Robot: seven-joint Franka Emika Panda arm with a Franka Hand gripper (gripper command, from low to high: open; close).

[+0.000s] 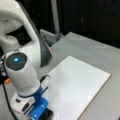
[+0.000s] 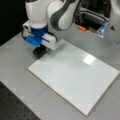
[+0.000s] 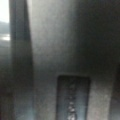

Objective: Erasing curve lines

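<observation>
Gripper at the whiteboard's short edge
The gripper (image 2: 40, 53) is with a dark block (seemingly an eraser) above the white board (image 2: 75, 75); its grip I cannot tell; no curve lines show

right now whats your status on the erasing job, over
Gripper above the white board's short edge, a dark block with it; its grip I cannot tell. No curve lines show on the board in both front views. Nothing in the way on the board.
</observation>
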